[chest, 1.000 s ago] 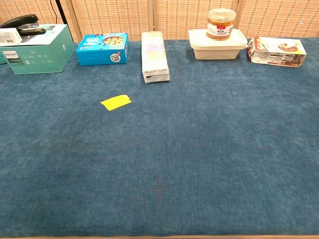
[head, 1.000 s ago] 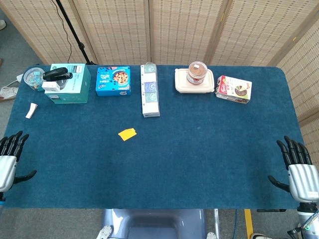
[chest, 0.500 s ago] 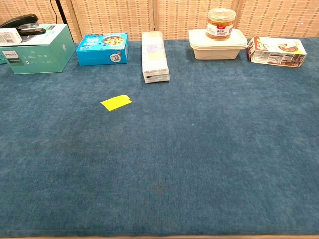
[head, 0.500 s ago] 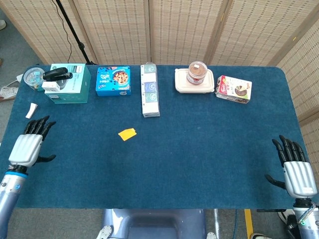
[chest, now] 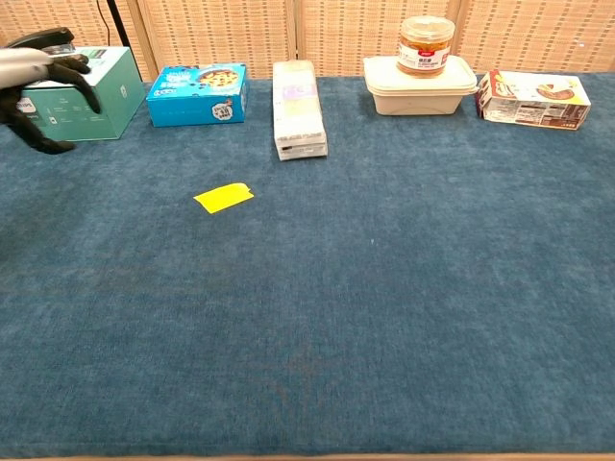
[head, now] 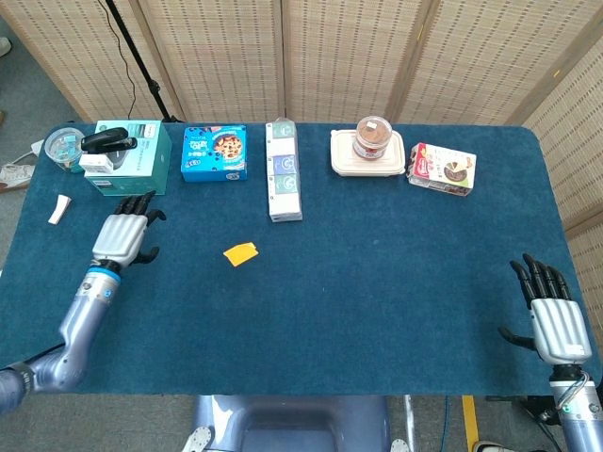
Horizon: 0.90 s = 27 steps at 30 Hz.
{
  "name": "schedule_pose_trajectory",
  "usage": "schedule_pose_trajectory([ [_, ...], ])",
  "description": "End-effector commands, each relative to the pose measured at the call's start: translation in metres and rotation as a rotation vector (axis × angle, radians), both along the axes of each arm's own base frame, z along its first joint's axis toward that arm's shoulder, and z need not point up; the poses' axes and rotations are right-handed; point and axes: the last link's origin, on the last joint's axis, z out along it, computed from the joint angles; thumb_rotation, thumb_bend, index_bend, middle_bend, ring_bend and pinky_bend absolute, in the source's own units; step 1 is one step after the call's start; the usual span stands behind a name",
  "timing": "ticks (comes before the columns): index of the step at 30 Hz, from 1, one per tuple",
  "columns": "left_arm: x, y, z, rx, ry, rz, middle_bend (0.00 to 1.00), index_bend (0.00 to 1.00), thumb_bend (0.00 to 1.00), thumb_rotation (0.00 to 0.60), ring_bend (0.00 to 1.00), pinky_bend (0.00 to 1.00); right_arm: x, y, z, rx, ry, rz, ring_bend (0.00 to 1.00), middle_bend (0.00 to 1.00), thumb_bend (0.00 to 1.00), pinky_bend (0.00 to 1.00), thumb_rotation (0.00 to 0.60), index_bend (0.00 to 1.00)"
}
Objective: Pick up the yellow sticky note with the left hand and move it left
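The yellow sticky note (head: pixel 240 253) (chest: pixel 224 198) lies flat on the blue table cloth, left of the middle. My left hand (head: pixel 122 235) (chest: pixel 38 86) hovers over the cloth well to the left of the note, fingers spread, holding nothing. It is in front of the teal box (head: pixel 132 157) (chest: pixel 72 96). My right hand (head: pixel 551 315) is at the table's near right corner, fingers apart and empty; the chest view does not show it.
Along the far edge stand a blue cookie box (head: pixel 215 153), a long white box (head: pixel 284 169), a lidded container with a jar on it (head: pixel 369 151) and a snack box (head: pixel 443 169). A stapler (head: pixel 105 141) rests on the teal box. A small white object (head: pixel 59 209) lies far left.
My left hand has come down from above the near left edge and moved forward and right toward the note, now entering the chest view. The right hand has shifted only slightly. The note has not moved.
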Motion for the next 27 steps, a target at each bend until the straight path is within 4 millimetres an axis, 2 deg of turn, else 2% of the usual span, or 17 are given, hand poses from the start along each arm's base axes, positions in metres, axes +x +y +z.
schedule_pose_trajectory([
  [1, 0.015, 0.014, -0.025, -0.039, -0.031, 0.004, 0.0, 0.33, 0.33, 0.6, 0.0, 0.0, -0.003, -0.001, -0.001, 0.006, -0.002, -0.013, 0.0, 0.0, 0.0, 0.05, 0.6, 0.0],
  [7, 0.031, 0.024, -0.055, -0.08, -0.071, 0.016, 0.0, 0.34, 0.33, 0.6, 0.0, 0.0, -0.007, -0.003, -0.001, 0.01, -0.007, -0.028, 0.0, 0.0, 0.0, 0.05, 0.6, 0.0],
  [17, 0.058, 0.036, -0.094, -0.13, -0.125, 0.011, 0.0, 0.36, 0.33, 0.6, 0.0, 0.0, -0.01, -0.003, -0.002, 0.022, -0.013, -0.038, 0.0, 0.0, 0.0, 0.05, 0.6, 0.0],
  [27, 0.077, 0.043, -0.119, -0.164, -0.119, 0.016, 0.0, 0.37, 0.33, 0.6, 0.0, 0.0, -0.014, -0.004, -0.002, 0.025, -0.024, -0.048, 0.0, 0.0, 0.0, 0.05, 0.6, 0.0],
])
